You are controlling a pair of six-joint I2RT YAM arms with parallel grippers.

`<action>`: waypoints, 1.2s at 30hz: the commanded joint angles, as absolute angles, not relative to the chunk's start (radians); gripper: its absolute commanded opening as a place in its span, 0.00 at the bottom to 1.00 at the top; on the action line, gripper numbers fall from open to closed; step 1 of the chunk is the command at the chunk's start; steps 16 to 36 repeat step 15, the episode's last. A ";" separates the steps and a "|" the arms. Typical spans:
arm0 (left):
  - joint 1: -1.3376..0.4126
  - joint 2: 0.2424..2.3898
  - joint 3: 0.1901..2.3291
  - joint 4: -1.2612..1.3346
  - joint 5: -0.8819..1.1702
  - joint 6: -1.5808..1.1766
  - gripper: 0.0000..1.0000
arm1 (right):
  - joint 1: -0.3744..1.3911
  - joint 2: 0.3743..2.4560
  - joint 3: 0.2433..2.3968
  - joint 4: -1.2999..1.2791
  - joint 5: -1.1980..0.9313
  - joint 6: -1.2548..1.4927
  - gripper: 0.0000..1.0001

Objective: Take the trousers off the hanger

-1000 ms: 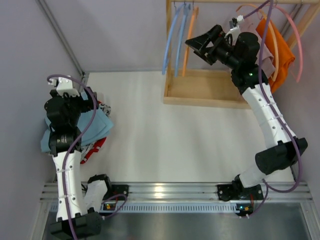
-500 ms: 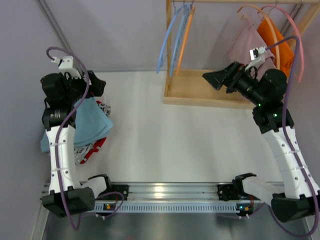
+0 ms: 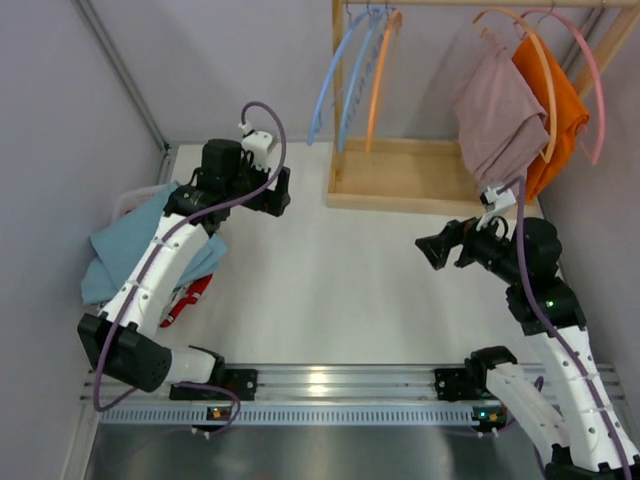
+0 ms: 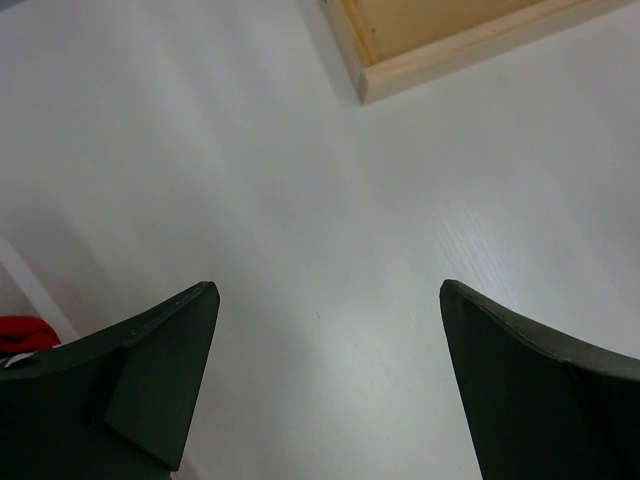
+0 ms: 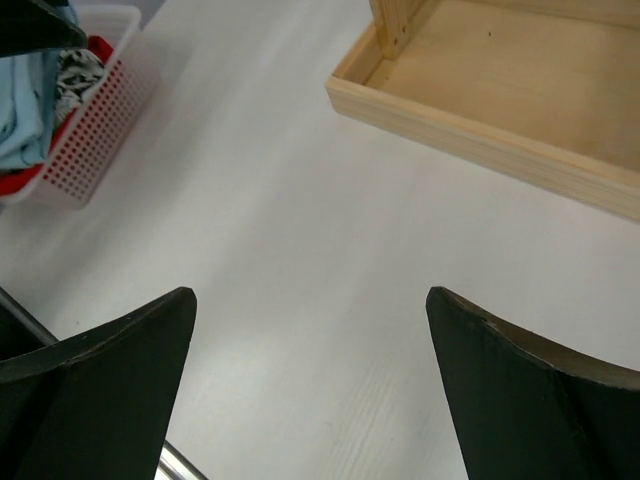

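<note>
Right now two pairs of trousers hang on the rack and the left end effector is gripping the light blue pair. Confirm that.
Wrong on the grip. The left wrist view shows the left end effector open and empty over the table; the light blue trousers lie loose at the left. The dusty mauve trousers and the orange trousers do hang on the rack.

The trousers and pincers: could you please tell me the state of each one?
Dusty mauve trousers: hung on hanger.
Orange trousers: hung on hanger.
Light blue trousers: off hanger, piled at left.
Red trousers: under the blue pile.
Left pincer: open, empty.
Right pincer: open, empty.
</note>
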State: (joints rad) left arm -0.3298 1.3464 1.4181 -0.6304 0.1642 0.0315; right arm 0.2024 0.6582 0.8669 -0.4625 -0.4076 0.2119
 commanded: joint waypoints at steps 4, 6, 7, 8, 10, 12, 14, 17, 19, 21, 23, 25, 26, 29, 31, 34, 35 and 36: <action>-0.391 1.304 1.287 -0.647 0.011 0.083 0.98 | 0.160 0.606 0.795 -0.494 -0.403 0.077 0.99; -0.391 1.284 1.244 -0.646 0.012 0.074 0.98 | 0.153 0.597 0.785 -0.503 -0.405 0.064 0.99; -0.390 1.276 1.230 -0.646 0.011 0.075 0.98 | 0.147 0.589 0.776 -0.505 -0.411 0.061 0.99; -0.391 1.260 1.215 -0.647 0.012 0.072 0.98 | 0.147 0.588 0.775 -0.505 -0.416 0.061 1.00; -0.391 1.244 1.204 -0.647 0.012 0.064 0.98 | 0.144 0.587 0.772 -0.505 -0.428 0.063 0.99; -0.391 1.227 1.206 -0.647 0.011 0.048 0.98 | 0.144 0.588 0.775 -0.502 -0.439 0.069 0.99; -0.388 1.216 1.219 -0.647 0.012 0.037 0.98 | 0.141 0.588 0.778 -0.497 -0.452 0.075 0.99; -0.385 1.213 1.227 -0.647 0.012 0.025 0.98 | 0.140 0.588 0.782 -0.497 -0.472 0.077 1.00; -0.385 1.213 1.227 -0.647 0.012 0.025 0.98 | 0.140 0.588 0.782 -0.497 -0.472 0.077 1.00; -0.385 1.213 1.227 -0.647 0.012 0.025 0.98 | 0.140 0.588 0.782 -0.497 -0.472 0.077 1.00; -0.385 1.213 1.227 -0.647 0.012 0.025 0.98 | 0.140 0.588 0.782 -0.497 -0.472 0.077 1.00; -0.385 1.213 1.227 -0.647 0.012 0.025 0.98 | 0.140 0.588 0.782 -0.497 -0.472 0.077 1.00; -0.385 1.213 1.227 -0.647 0.012 0.025 0.98 | 0.140 0.588 0.782 -0.497 -0.472 0.077 1.00; -0.385 1.213 1.227 -0.647 0.012 0.025 0.98 | 0.140 0.588 0.782 -0.497 -0.472 0.077 1.00; -0.385 1.213 1.227 -0.647 0.012 0.025 0.98 | 0.140 0.588 0.782 -0.497 -0.472 0.077 1.00; -0.385 1.213 1.227 -0.647 0.012 0.025 0.98 | 0.140 0.588 0.782 -0.497 -0.472 0.077 1.00; -0.385 1.213 1.227 -0.647 0.012 0.025 0.98 | 0.140 0.588 0.782 -0.497 -0.472 0.077 1.00; -0.385 1.213 1.227 -0.647 0.012 0.025 0.98 | 0.140 0.588 0.782 -0.497 -0.472 0.077 1.00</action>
